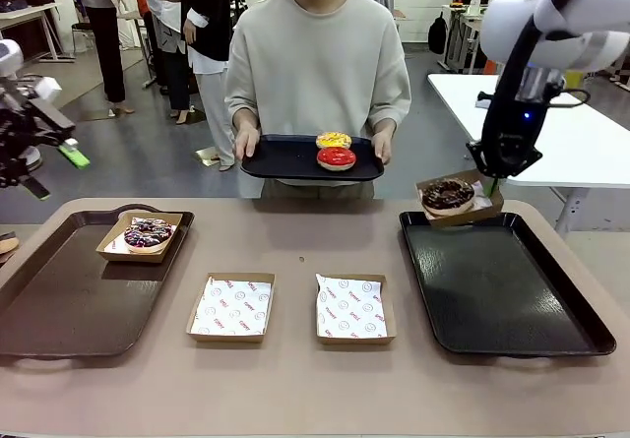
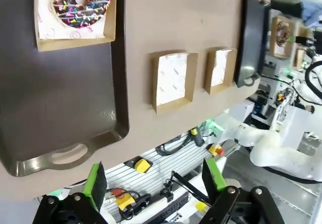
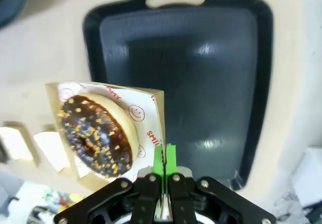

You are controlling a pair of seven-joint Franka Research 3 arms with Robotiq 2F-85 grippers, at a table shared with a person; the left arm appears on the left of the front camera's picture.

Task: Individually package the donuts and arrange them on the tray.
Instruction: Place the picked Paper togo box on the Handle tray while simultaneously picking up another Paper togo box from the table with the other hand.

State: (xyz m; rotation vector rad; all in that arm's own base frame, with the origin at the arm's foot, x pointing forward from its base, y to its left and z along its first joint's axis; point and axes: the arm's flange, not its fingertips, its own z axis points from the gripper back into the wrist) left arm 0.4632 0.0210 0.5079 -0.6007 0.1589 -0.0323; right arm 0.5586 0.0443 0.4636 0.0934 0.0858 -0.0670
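My right gripper [image 1: 489, 186] [image 3: 164, 156] is shut on the edge of a cardboard box [image 1: 461, 200] [image 3: 108, 133] holding the dark chocolate donut [image 1: 448, 195] [image 3: 98, 136]. The box hangs tilted over the far left corner of the empty right tray [image 1: 507, 285] [image 3: 201, 78]. The sprinkled donut [image 1: 148, 232] [image 2: 80, 1] sits boxed on the left tray [image 1: 59, 300] [image 2: 55, 98]. The yellow donut [image 1: 334, 141] and red donut [image 1: 336, 157] lie on a small black tray [image 1: 281, 160] that the person holds. Off the table's left, my left gripper [image 1: 54, 170] [image 2: 153, 181] is raised and open.
Two empty paper-lined cardboard boxes [image 1: 231, 307] [image 1: 354, 308] [image 2: 173, 79] [image 2: 220, 68] lie side by side at the table's middle front. The person stands at the far edge with both hands on the small tray. A white table stands behind on the right.
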